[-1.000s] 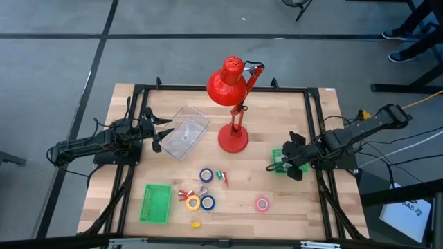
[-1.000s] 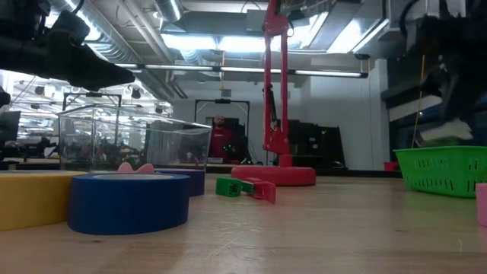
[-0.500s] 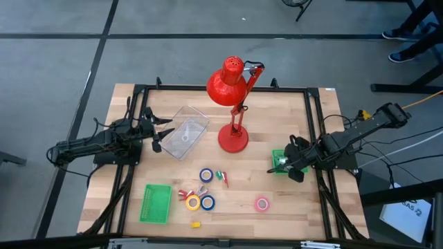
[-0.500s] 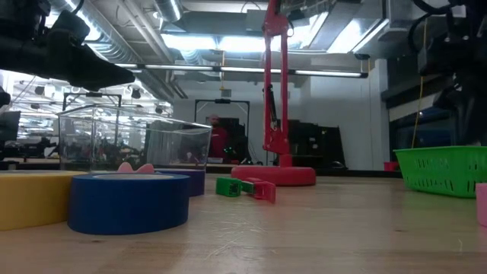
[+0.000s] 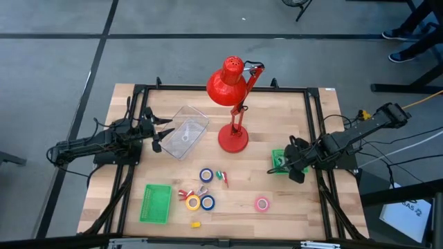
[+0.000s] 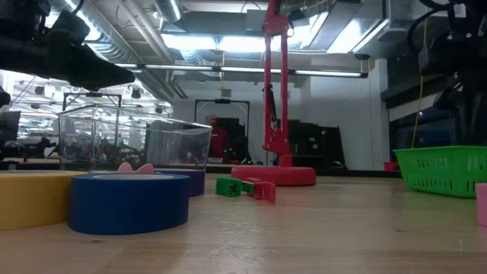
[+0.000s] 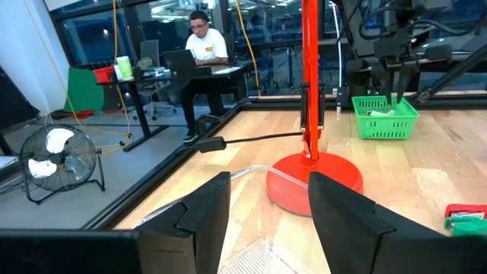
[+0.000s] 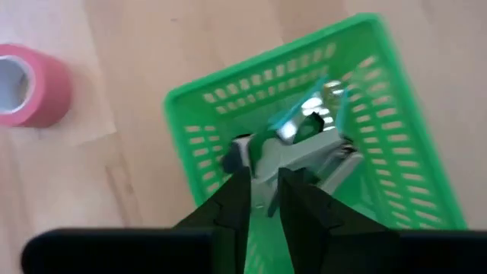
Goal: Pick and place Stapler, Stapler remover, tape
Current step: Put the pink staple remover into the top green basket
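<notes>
My right gripper [image 5: 282, 164] points steeply down into a small green basket [image 5: 277, 156] at the table's right side, fingers [image 8: 236, 194] a little open. In the basket lies a small green, white and metal item [image 8: 300, 133], a stapler as far as I can tell. Blue [image 5: 206, 174], yellow [image 5: 193, 203] and pink [image 5: 261, 203] tape rolls lie flat on the near half of the table. Small red and green pieces [image 5: 223, 177] lie among them. My left gripper [image 5: 160, 135] waits open at the left edge, beside a clear box [image 5: 183, 131]. My right gripper comes at the green-and-white item from above, and its fingertips stand at the item's near end [image 8: 255, 156], inside the basket. Whether they touch it I cannot tell. The item rests on the basket's floor.
A red desk lamp [image 5: 234, 104] stands mid-table on its round base [image 5: 233, 140], left of the small green basket. A flat green tray [image 5: 156, 203] lies near the front left, and a small yellow piece [image 5: 196, 224] near the front edge. A person sits in the room behind.
A pale item that hung under my right gripper, just above the green basket's rim in the low view, has gone down inside the basket and no longer shows over the rim.
</notes>
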You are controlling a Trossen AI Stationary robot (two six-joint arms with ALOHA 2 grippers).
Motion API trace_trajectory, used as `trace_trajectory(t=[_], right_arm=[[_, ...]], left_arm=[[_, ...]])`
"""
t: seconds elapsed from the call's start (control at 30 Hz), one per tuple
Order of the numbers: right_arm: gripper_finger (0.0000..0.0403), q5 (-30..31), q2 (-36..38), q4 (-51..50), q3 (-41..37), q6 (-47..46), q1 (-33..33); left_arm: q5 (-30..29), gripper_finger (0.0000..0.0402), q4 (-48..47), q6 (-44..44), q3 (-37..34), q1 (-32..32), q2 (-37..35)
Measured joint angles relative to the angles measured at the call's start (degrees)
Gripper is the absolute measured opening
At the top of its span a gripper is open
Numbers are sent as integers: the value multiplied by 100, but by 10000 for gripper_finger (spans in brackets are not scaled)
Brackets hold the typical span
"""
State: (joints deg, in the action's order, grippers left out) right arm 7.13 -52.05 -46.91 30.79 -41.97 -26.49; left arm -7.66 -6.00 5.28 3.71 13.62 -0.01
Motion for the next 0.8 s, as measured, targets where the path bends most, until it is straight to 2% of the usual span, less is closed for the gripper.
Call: trace_trajectory(t=[0.17, 0.8], right_arm=[[80, -262, -2, 390, 0, 190, -1], [81, -266, -4, 2718, 2, 190, 4]], left_arm=[[-1, 173, 0, 0, 0, -2, 0], [-1, 173, 0, 0, -1, 0, 0]])
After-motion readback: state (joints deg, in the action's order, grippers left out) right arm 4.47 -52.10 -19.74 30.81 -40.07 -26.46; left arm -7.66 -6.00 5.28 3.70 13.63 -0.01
